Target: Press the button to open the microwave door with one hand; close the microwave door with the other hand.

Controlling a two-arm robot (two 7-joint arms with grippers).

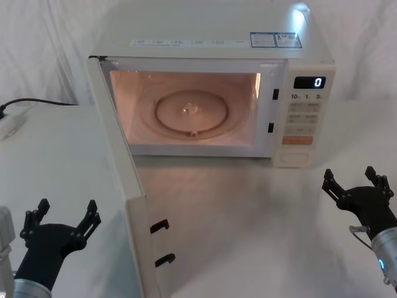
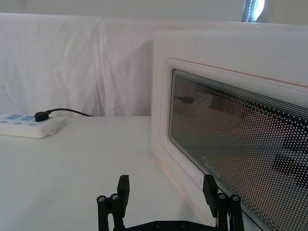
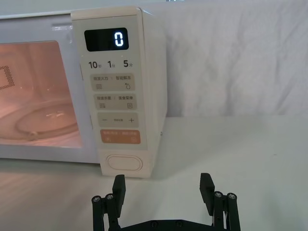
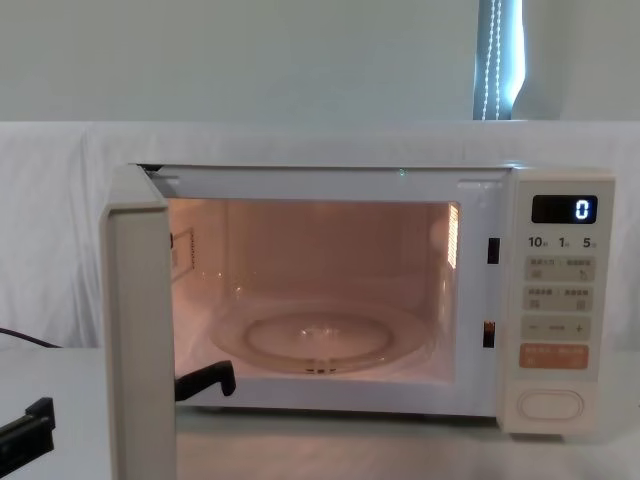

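Note:
The microwave door [image 1: 121,186] stands swung wide open toward me on its left hinge; its dark glass window [image 2: 231,144] faces the left wrist camera, and its edge [image 4: 140,340] shows in the chest view. The lit cavity holds a glass turntable [image 1: 193,112]. The button [image 3: 125,162] is the wide pill-shaped key at the bottom of the control panel, also seen as the button [image 1: 293,159] and the button [image 4: 550,404]. My left gripper [image 1: 61,218] is open, low at the front left, outside the door. My right gripper [image 1: 352,180] is open, to the right of the panel and nearer to me.
A white power strip [image 2: 26,125] with a black plug and cable lies at the far left of the table. White cloth hangs behind. The display [image 3: 107,39] reads 0. Bare table [image 1: 248,217] lies in front of the oven between door and right gripper.

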